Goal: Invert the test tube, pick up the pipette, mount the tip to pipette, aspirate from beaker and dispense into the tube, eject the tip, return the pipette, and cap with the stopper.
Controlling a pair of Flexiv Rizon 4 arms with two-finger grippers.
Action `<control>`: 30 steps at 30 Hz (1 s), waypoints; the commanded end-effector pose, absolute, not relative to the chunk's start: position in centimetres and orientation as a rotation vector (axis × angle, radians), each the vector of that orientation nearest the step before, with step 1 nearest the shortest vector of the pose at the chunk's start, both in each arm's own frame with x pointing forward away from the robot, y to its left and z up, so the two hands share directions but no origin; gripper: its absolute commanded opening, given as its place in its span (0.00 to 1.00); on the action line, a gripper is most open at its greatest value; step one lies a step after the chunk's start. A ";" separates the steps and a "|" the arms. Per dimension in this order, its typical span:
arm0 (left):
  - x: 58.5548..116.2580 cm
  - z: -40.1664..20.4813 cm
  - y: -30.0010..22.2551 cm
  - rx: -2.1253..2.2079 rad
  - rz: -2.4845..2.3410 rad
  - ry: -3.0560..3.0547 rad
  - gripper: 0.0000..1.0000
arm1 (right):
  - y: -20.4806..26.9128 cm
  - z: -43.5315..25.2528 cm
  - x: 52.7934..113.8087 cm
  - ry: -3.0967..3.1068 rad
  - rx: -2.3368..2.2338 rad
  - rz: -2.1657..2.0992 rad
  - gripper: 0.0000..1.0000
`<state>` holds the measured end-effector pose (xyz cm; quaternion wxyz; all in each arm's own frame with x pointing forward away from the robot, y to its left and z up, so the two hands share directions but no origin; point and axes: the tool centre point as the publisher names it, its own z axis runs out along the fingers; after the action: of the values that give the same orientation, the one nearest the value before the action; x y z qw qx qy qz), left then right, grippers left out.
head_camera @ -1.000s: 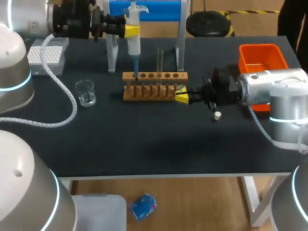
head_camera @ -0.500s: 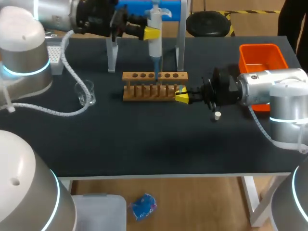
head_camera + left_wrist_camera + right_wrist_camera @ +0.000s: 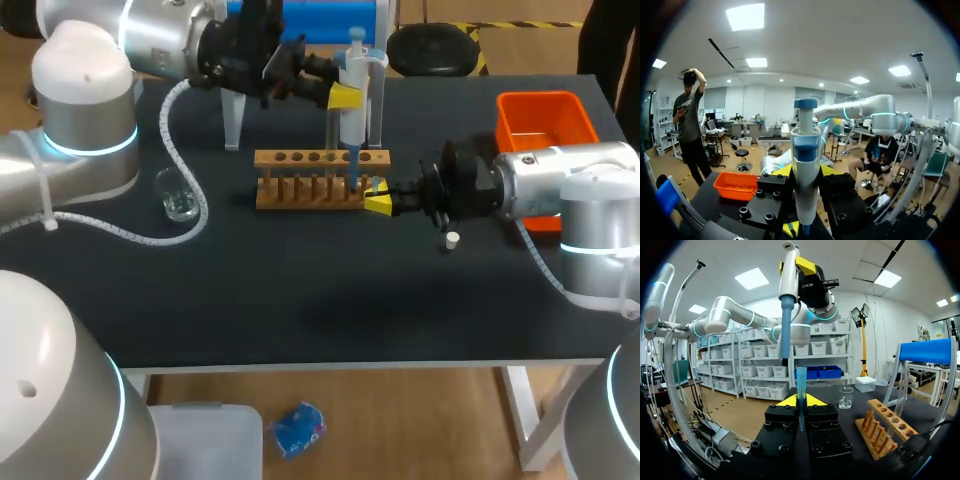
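Observation:
My left gripper (image 3: 345, 97) is shut on the white pipette (image 3: 355, 85), holding it upright over the right end of the wooden rack (image 3: 320, 180). In the left wrist view the pipette (image 3: 805, 170) stands between the yellow fingers of my left gripper (image 3: 805, 175). My right gripper (image 3: 378, 203) is shut on a light-blue pipette tip (image 3: 375, 186) held upright beside the rack's right end. Seen from the right wrist, the pipette's blue tip (image 3: 785, 335) hangs just above the open top of that loose tip, between the tips of my right gripper (image 3: 800, 401). The glass beaker (image 3: 178, 193) stands to the left.
A small white stopper (image 3: 452, 239) lies on the dark table by my right arm. An orange bin (image 3: 543, 120) sits at the back right. The blue pipette stand (image 3: 376, 90) rises behind the rack, with a glass tube (image 3: 331, 125) upright beside it.
My left arm has carried the pipette rightward along the rack, from over its left end to near the pipette tip in my right gripper. The right arm has kept still.

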<state>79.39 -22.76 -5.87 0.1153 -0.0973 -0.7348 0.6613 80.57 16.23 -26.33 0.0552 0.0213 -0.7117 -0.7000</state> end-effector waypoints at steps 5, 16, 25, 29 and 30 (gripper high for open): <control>79.9 -5.5 -21.9 -0.346 1.949 -2.180 0.00 | 16.2 -26.4 80.6 -2.160 0.066 -2.126 0.00; 80.3 -5.2 -21.6 -0.352 1.932 -2.232 0.00 | 16.2 -26.4 80.6 -2.160 0.066 -2.126 0.00; 80.3 -5.2 -21.6 -0.352 1.932 -2.232 0.00 | 16.2 -26.4 80.6 -2.160 0.066 -2.126 0.00; 80.3 -5.2 -21.6 -0.352 1.932 -2.232 0.00 | 16.8 -26.3 80.7 -2.175 0.103 -2.121 0.00; 80.3 -5.2 -21.6 -0.352 1.932 -2.232 0.00 | 17.0 -26.3 80.8 -2.178 0.114 -2.117 0.00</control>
<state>80.40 -21.69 -5.23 0.0854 -0.1185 -0.7481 0.6473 80.42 16.50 -26.30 0.0492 0.0342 -0.7138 -0.6977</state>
